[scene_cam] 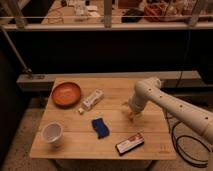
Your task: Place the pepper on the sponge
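The dark-blue rectangular sponge (100, 128) near the bench's (150, 145) middle lies bare. Toward the right edge the gripper (131, 114), fingers apart, seemingly straddles the slim orange pepper (133, 118); placing remains.

Dim room, wooden table (75, 136), speckled floor (17, 137)

Your gripper (132, 115) hung low over the right part of the wooden table (75, 122), its fingers spread, with the pepper (134, 119) right at its tips. The sponge (99, 128) lay left of it, near the middle. You also had an orange plate (66, 94), white tube (93, 99), white cup (52, 134) and black box (129, 144) there.
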Tool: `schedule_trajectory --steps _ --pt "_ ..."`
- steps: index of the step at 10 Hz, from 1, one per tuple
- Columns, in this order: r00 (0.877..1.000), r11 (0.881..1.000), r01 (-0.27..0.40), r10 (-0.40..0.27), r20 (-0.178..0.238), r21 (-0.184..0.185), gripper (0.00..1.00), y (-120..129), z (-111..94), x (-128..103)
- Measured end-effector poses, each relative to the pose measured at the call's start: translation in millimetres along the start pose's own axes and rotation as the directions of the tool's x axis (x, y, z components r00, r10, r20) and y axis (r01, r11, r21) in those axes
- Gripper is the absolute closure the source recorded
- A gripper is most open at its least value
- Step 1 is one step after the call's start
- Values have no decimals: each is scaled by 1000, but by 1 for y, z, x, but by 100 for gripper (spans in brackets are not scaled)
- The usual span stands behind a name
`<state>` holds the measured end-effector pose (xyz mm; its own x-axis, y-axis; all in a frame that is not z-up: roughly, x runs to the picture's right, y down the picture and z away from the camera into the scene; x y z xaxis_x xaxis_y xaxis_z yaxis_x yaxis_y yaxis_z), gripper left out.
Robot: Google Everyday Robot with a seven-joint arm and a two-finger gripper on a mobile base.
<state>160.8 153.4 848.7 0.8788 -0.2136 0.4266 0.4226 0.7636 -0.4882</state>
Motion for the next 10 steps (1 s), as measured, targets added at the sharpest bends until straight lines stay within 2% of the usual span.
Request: schedule_trajectory --steps 10 --pt "1000 999 19 -20 -19 -29 20 13 11 -1"
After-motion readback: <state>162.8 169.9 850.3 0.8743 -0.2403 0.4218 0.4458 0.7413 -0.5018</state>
